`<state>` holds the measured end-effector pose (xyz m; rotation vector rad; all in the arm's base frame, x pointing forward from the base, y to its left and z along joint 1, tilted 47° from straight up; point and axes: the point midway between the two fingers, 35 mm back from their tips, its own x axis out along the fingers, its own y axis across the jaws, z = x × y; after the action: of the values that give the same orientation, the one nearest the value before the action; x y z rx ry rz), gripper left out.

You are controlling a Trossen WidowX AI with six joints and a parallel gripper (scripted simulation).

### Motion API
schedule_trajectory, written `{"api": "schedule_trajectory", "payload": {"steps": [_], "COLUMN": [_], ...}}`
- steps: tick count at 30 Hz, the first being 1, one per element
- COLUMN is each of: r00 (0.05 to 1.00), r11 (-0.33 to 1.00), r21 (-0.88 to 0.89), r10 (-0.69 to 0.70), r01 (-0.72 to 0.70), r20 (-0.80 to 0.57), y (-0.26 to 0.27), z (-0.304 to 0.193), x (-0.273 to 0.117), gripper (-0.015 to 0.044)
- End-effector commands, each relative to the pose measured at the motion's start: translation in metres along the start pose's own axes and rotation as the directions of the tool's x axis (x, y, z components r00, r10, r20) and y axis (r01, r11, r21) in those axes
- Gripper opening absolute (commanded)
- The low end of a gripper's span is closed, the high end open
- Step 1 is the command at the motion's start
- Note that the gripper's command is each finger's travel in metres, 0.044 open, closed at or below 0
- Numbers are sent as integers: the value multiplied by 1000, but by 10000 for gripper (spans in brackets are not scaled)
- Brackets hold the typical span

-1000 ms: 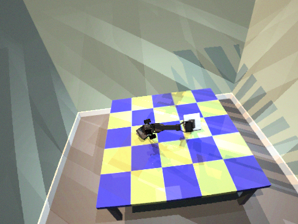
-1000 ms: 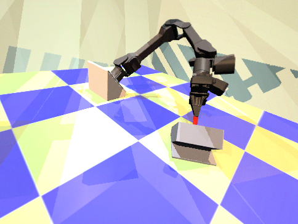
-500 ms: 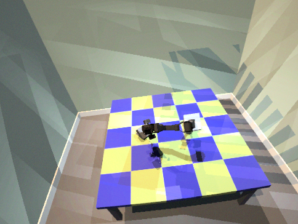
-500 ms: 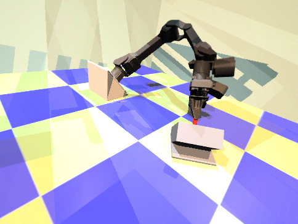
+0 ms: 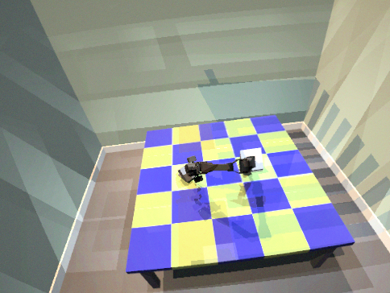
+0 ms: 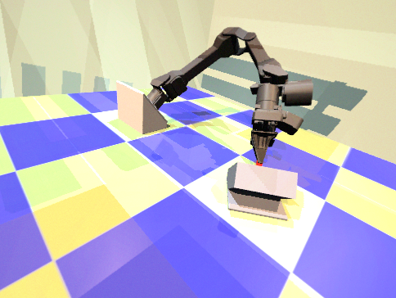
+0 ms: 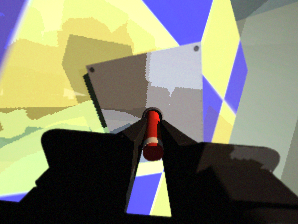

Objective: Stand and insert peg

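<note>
The red peg [image 7: 152,134] [image 6: 258,164] is held between the fingers of my gripper [image 7: 152,142] [image 6: 259,159] [image 5: 192,169], which is shut on it. The peg's far end sits in the dark hole [image 7: 152,112] in the face of the sloped panel [image 7: 172,75] [image 6: 266,180] [image 5: 182,173]. In the exterior view only a short red tip shows between the fingertips and the panel's upper edge. The gripper points steeply down at the panel, close above it. The peg's white band is visible in the wrist view.
A pale wedge-shaped block [image 6: 132,107] [image 5: 255,156] stands at the arm's base. The checkered blue and yellow table [image 5: 242,237] [image 6: 102,246] ends at edges on all sides, with a walled floor around it.
</note>
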<state>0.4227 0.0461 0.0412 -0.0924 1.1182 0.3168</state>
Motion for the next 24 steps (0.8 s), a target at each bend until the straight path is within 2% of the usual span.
{"api": "schedule_trajectory", "payload": {"steps": [1, 12, 24], "r00": [1000, 1000, 1000], "r11": [1000, 1000, 1000], "r21": [1, 0, 0], "r10": [-3, 0, 0], "r01": [3, 0, 0], "r20": [0, -1, -1], "y": [0, 0, 0], "z": [0, 0, 0], "x": [2, 1, 1], "gripper": [0, 0, 315]}}
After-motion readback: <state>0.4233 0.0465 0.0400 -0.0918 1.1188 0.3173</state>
